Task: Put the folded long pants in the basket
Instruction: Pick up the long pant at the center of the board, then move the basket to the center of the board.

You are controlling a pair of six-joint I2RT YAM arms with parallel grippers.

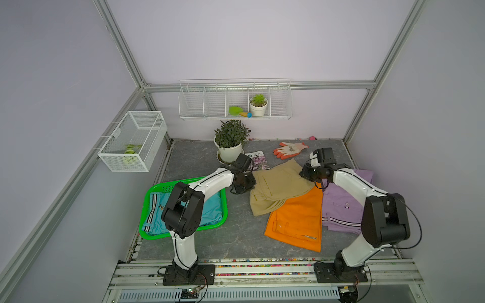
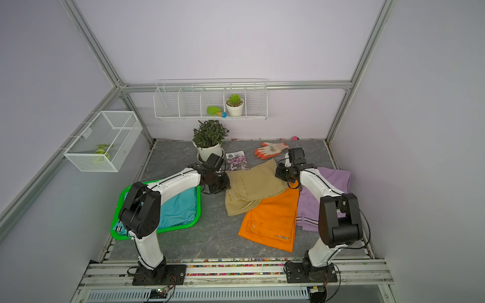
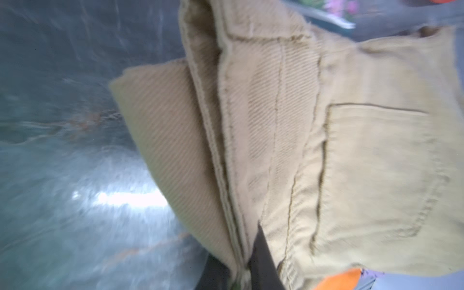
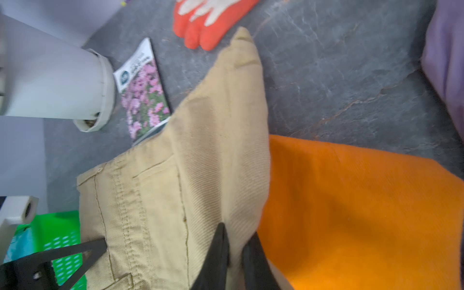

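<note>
Tabletop [image 1: 236,244] of grey, veined stone pattern fills the lower middle of both top views, boxed in by pale lilac walls and aluminium rails. At lower left sits the basket [image 1: 160,187], bright green perforated plastic with a rounded rim. It holds the teal pants [image 1: 214,207], striped waistband along the left edge. The white left arm crosses above it and hides much of that pair.

Right of centre, two more folded pairs lie on the table and a third is held up by both grippers. The khaki pants [image 1: 278,189] are a diagonal-ribbed twill with stitched pocket seams, and their lower corner drapes over the orange pants [image 1: 296,223]. The orange pair's right edge meets the lilac pants [image 1: 338,207], partly covered by the right arm's black elbow.

On the back wall a white wire shelf [image 1: 204,105] carries a small succulent pot [image 1: 258,104] and a green scoop [image 1: 235,110]. A white mesh bin [image 1: 136,139] hangs on the left wall. A leafy potted plant [image 1: 231,141] in a white pot stands at centre, close behind the left wrist.

An orange-and-white glove [image 1: 288,150] lies just beyond the khaki pair's far corner. A seed packet [image 1: 258,158] printed with pink flowers lies between plant and glove, touching the khaki cloth.

The left gripper [image 3: 238,251] is clamped on the khaki pair's left edge, with folded layers pinched between its black fingers. The right gripper [image 4: 237,233] pinches the same pair's right edge, just beside the orange fabric.
</note>
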